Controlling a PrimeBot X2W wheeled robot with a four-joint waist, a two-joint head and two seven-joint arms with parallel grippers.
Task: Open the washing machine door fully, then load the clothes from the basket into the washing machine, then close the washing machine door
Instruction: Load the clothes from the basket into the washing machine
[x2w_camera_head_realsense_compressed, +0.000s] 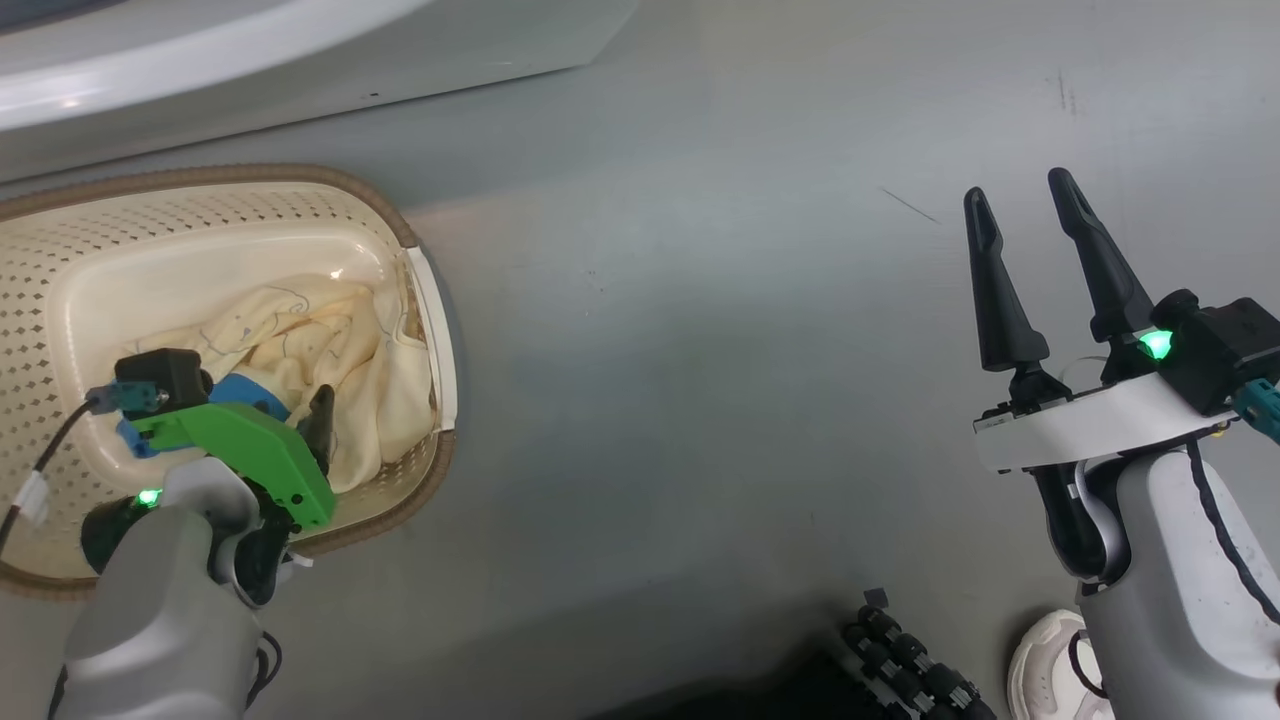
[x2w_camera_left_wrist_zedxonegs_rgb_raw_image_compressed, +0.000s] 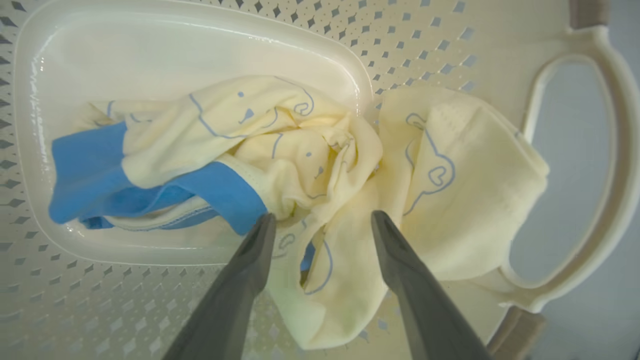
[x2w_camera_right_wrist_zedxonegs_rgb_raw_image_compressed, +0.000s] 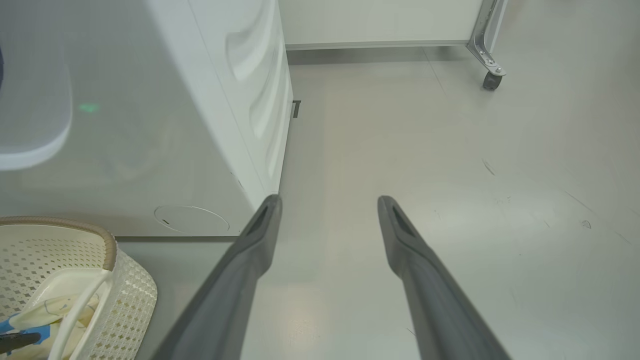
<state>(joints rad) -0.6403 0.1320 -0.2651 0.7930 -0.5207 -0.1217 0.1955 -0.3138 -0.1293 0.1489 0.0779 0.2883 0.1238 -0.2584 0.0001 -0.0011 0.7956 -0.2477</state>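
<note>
The cream perforated basket (x2w_camera_head_realsense_compressed: 420, 300) stands on the floor at the left, with the cream-yellow, blue-trimmed clothes (x2w_camera_head_realsense_compressed: 330, 350) bunched in its bottom. My left gripper (x2w_camera_head_realsense_compressed: 300, 410) reaches down into it. In the left wrist view the left gripper (x2w_camera_left_wrist_zedxonegs_rgb_raw_image_compressed: 324, 220) is open, its tips straddling a fold of the clothes (x2w_camera_left_wrist_zedxonegs_rgb_raw_image_compressed: 300, 145) without pinching it; a blue cuff (x2w_camera_left_wrist_zedxonegs_rgb_raw_image_compressed: 90, 175) lies to the left. My right gripper (x2w_camera_head_realsense_compressed: 1018, 190) hangs open over bare floor at the right, holding nothing. The white washing machine (x2w_camera_right_wrist_zedxonegs_rgb_raw_image_compressed: 225, 100) stands beside the basket (x2w_camera_right_wrist_zedxonegs_rgb_raw_image_compressed: 125, 295). A pale rounded edge juts from its front; I cannot tell whether that is the washing machine door.
A white shoe (x2w_camera_head_realsense_compressed: 1045, 665) and a black ribbed cable chain (x2w_camera_head_realsense_compressed: 905, 660) lie at the lower right. A castor on a metal frame (x2w_camera_right_wrist_zedxonegs_rgb_raw_image_compressed: 492, 80) stands far behind the machine. Grey floor (x2w_camera_head_realsense_compressed: 700, 350) stretches between the basket and my right gripper (x2w_camera_right_wrist_zedxonegs_rgb_raw_image_compressed: 329, 202).
</note>
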